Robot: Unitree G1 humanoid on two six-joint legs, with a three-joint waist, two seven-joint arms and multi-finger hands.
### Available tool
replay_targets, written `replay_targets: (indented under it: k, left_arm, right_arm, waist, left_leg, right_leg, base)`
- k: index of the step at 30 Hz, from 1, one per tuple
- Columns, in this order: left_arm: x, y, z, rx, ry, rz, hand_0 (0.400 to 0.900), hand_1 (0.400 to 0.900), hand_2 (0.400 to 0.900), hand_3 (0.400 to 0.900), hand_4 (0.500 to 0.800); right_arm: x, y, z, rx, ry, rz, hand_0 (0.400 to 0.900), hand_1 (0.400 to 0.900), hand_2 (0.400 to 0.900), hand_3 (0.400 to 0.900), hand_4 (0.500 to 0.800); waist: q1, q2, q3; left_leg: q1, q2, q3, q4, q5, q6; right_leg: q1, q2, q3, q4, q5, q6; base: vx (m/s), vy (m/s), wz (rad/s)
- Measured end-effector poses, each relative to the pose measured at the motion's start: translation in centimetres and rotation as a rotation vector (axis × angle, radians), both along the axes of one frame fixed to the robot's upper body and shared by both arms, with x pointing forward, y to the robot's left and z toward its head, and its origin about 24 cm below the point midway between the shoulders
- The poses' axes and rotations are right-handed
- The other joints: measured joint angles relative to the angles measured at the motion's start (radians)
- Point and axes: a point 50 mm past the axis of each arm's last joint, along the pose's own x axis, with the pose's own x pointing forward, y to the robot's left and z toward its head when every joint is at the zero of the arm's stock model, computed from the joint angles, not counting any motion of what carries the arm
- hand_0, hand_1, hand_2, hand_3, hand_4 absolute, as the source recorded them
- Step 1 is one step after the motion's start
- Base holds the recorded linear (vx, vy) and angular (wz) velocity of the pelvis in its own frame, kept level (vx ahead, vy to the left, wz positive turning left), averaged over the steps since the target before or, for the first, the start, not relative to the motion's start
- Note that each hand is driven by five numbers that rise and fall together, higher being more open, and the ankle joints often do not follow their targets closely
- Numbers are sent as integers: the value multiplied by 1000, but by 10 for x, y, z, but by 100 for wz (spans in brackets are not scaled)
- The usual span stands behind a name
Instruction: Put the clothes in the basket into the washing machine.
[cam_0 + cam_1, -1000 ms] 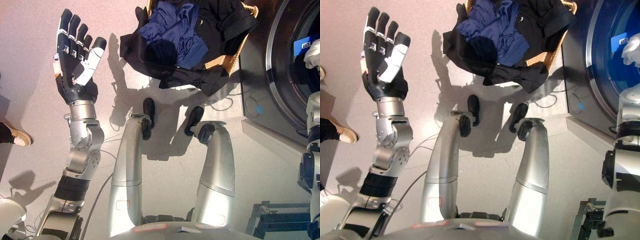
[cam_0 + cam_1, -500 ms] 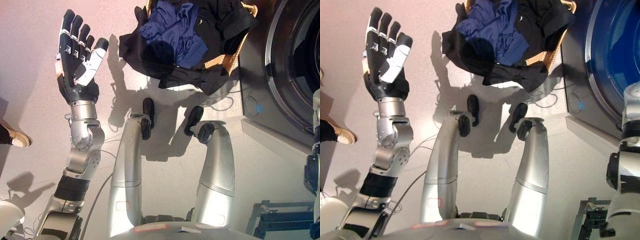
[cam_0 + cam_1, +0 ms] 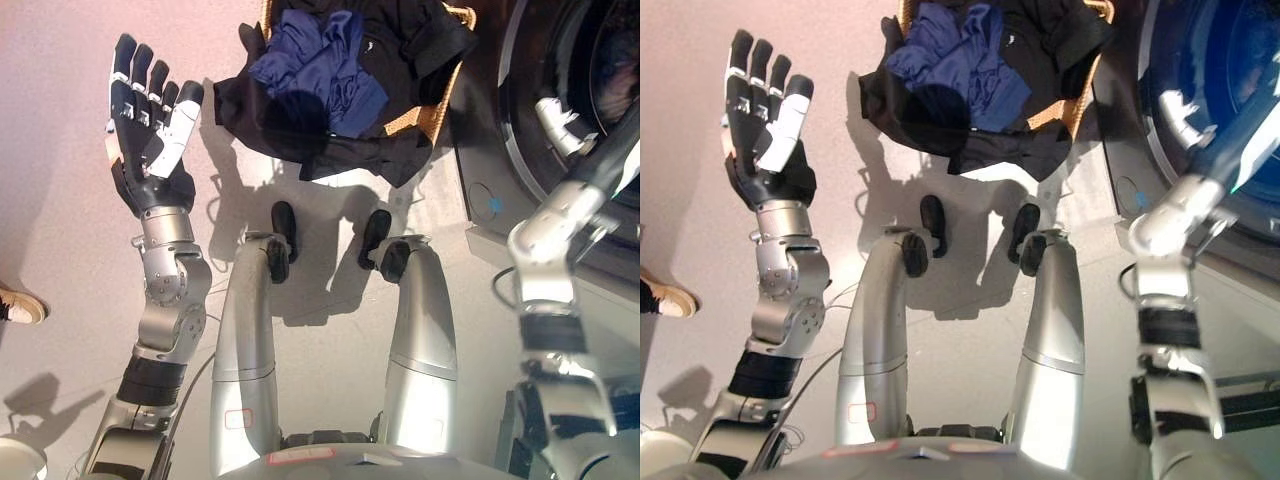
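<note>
A wicker basket (image 3: 436,112) stands on the floor at the top centre. It holds a blue garment (image 3: 322,68) on top of black clothes (image 3: 345,152) that hang over its near rim. The washing machine (image 3: 482,150) stands to the right of the basket, with its round door opening (image 3: 525,90) facing me. My left hand (image 3: 148,120) is raised left of the basket, open and empty, apart from the clothes. My right hand (image 3: 562,122) is up in front of the machine's opening, and its fingers are too blurred to read.
A person's shoe (image 3: 18,306) shows at the left edge on the floor. A dark frame (image 3: 1250,395) lies at the lower right beside my right arm.
My right arm has swung in from the right edge and now reaches up before the machine's opening. The whole view has shifted a little. My left hand stays raised and open.
</note>
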Motion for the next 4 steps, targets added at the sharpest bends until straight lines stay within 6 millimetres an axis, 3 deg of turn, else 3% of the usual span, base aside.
replay_targets:
  k: [4]
  left_arm:
    - [-4,6,-9,-12,33,28,900,900,900,900,800]
  right_arm:
    - [-14,14,-19,59,12,98,900,900,900,900,800]
  waist:
    - [-23,0,0]
  left_leg:
    - [0,11,12,1,-7,4]
  right_leg:
    - [-2,16,11,-14,7,11]
  base:
    - [-25,25,-7]
